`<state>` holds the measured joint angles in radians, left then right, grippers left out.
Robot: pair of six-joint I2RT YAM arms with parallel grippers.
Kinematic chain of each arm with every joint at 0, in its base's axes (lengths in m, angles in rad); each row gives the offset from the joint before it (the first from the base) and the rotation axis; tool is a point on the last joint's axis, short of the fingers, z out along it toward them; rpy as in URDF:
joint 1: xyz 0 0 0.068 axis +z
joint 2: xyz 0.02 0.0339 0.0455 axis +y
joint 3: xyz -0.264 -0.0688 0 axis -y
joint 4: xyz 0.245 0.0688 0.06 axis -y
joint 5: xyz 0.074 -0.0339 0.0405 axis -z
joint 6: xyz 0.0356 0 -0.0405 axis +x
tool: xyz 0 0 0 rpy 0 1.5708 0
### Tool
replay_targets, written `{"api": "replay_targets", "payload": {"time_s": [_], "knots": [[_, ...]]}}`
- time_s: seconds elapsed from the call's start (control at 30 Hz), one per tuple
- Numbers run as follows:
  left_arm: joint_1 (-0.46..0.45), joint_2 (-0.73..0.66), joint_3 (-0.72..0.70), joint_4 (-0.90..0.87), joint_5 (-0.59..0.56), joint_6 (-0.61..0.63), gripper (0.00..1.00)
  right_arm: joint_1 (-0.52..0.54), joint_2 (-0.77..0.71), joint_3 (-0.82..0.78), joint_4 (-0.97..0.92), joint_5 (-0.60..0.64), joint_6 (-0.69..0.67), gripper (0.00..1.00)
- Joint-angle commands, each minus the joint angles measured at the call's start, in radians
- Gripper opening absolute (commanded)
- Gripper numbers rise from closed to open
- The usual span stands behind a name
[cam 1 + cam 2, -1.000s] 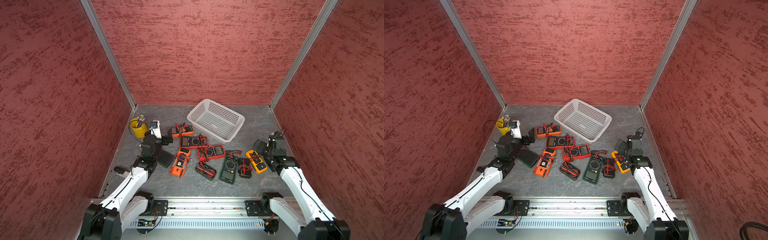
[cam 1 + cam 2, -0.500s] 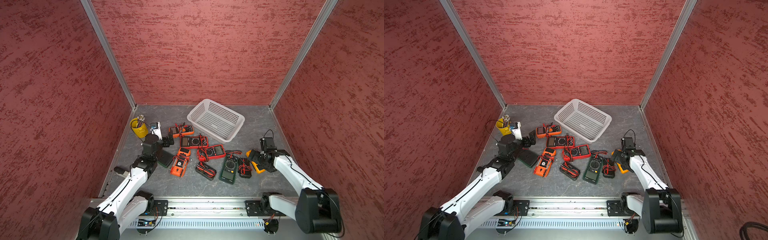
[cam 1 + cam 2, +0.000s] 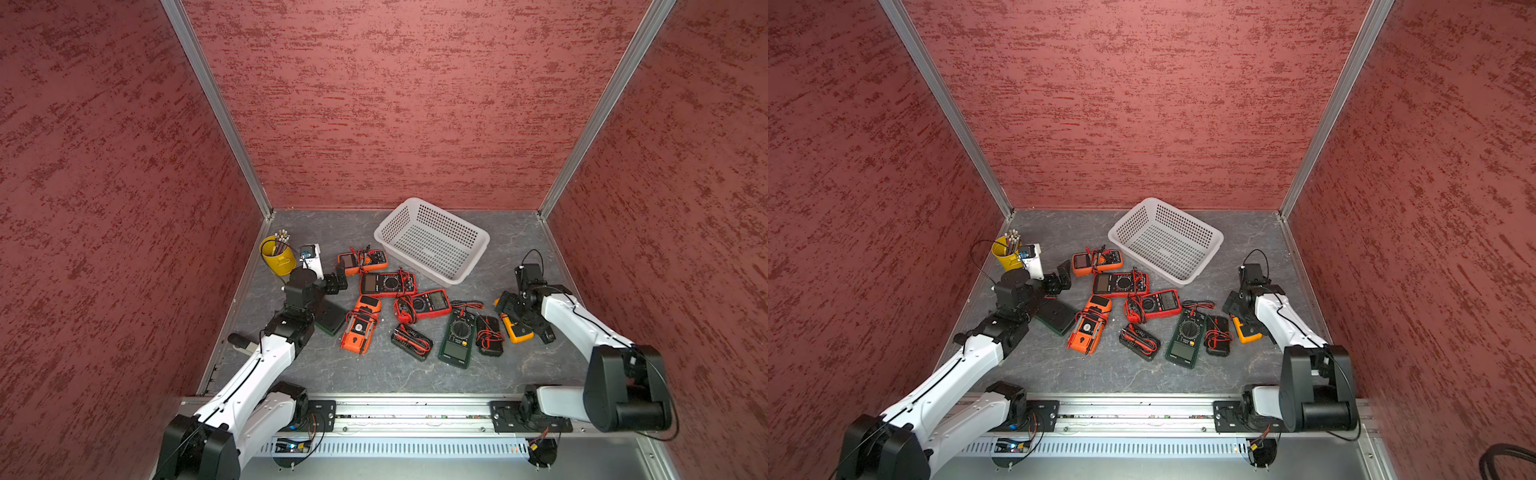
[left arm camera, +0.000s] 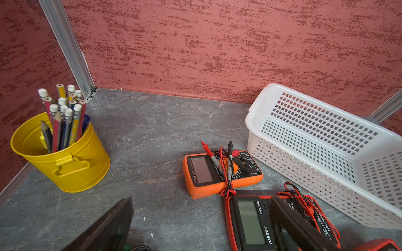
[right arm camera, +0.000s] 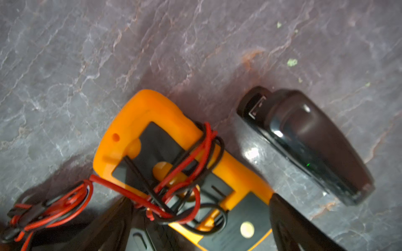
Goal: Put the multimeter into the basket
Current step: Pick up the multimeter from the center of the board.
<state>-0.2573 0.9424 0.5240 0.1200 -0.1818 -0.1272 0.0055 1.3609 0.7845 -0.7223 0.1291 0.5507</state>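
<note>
The yellow multimeter (image 5: 152,156) that I am going for lies flat on the table (image 3: 374,374), back side up, with its red and black leads (image 5: 187,165) wound around the body. It is at the right end of the group of meters, well apart from the basket (image 3: 432,245), which stands empty near the back wall. My right hand (image 5: 200,219) is low over this meter with the jaws apart, one finger on each long side of it, so I judge it is placed for closing across the narrow width; nothing is clamped yet. A small black device (image 5: 304,143) lies just beside the meter, and I think one finger could push it when I close. The loose leads may also catch. My left hand (image 3: 332,282) is also open and empty, near the orange multimeter (image 4: 221,171) and the yellow cup (image 4: 63,156) with pencils.
</note>
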Motion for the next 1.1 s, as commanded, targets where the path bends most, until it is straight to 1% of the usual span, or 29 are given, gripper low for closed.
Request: {"api": "replay_targets", "payload": {"time_s": [0.0,0.13,0.27,0.47,0.63,0.7,0.77,0.83,0.93,1.0,1.07], "knots": [[0.007,-0.014,0.009,0.002,0.008,-0.012,1.00,0.000,0.053,0.046,0.001,0.066,0.015,0.99],[0.014,-0.011,0.010,0.004,0.022,-0.019,1.00,-0.003,0.089,0.050,0.044,0.025,0.015,0.99],[0.016,-0.007,0.010,0.004,0.028,-0.025,1.00,-0.003,0.131,0.070,0.041,-0.027,-0.005,0.99],[0.026,-0.009,0.009,0.003,0.027,-0.041,1.00,-0.004,0.120,0.035,0.041,-0.024,-0.011,0.99],[0.036,-0.008,0.010,-0.006,0.038,-0.054,1.00,-0.001,0.188,0.050,0.064,-0.083,-0.030,0.99],[0.044,-0.010,0.014,-0.017,0.037,-0.063,1.00,-0.001,0.214,0.062,0.066,-0.095,-0.034,0.96],[0.056,-0.017,0.013,-0.024,0.038,-0.073,1.00,0.000,0.224,0.067,0.070,-0.095,-0.038,0.89],[0.071,-0.024,0.009,-0.027,0.040,-0.084,1.00,-0.001,0.220,0.070,0.073,-0.093,-0.037,0.74],[0.086,-0.034,0.003,-0.028,0.042,-0.099,1.00,0.002,0.197,0.089,0.056,-0.085,-0.044,0.56],[0.094,-0.041,0.003,-0.031,0.041,-0.108,1.00,0.009,0.162,0.110,0.037,-0.076,-0.059,0.43],[0.100,-0.044,0.002,-0.035,0.040,-0.115,1.00,0.026,0.111,0.142,0.014,-0.055,-0.065,0.32]]}}
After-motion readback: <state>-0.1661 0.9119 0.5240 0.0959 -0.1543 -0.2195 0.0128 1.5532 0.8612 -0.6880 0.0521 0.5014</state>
